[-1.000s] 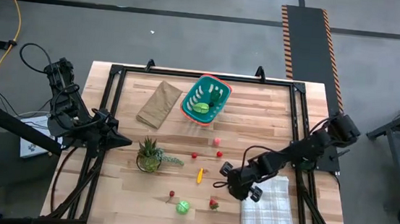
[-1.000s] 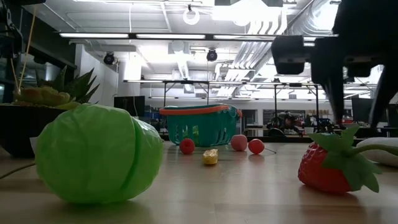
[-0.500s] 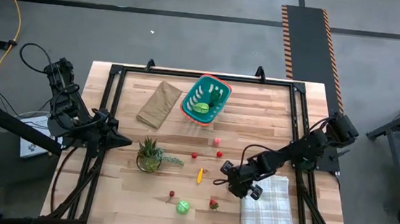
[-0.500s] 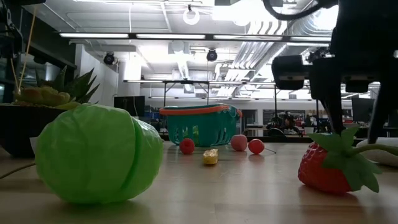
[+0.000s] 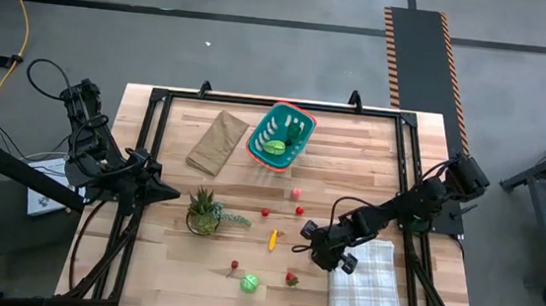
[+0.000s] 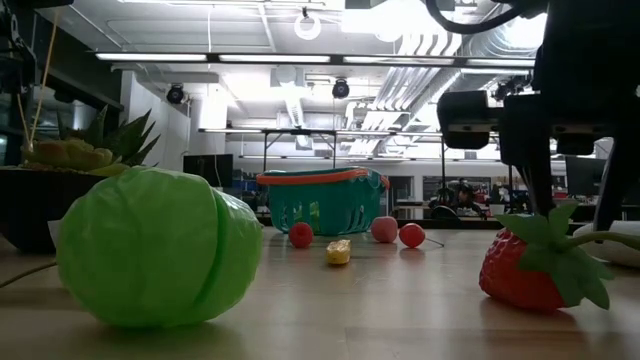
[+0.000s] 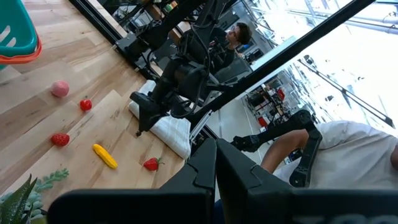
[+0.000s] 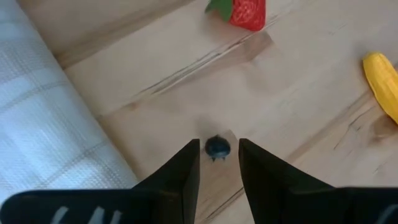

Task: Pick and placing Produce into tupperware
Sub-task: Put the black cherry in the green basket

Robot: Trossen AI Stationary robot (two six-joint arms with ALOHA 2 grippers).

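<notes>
At five o'clock on the table, the right gripper (image 5: 303, 232) hangs with fingers partly open and empty, reaching for produce; the toy strawberry (image 5: 292, 278) lies just beside it. Next: descend and close. The teal tupperware (image 5: 280, 135) waits at twelve; the left gripper (image 5: 172, 193) rests closed at nine.

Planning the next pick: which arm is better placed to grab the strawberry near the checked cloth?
The right. Its gripper hangs open just above the table, with the strawberry close by, beside the cloth. The left gripper sits shut at the table's far left edge, beyond the potted plant.
</notes>
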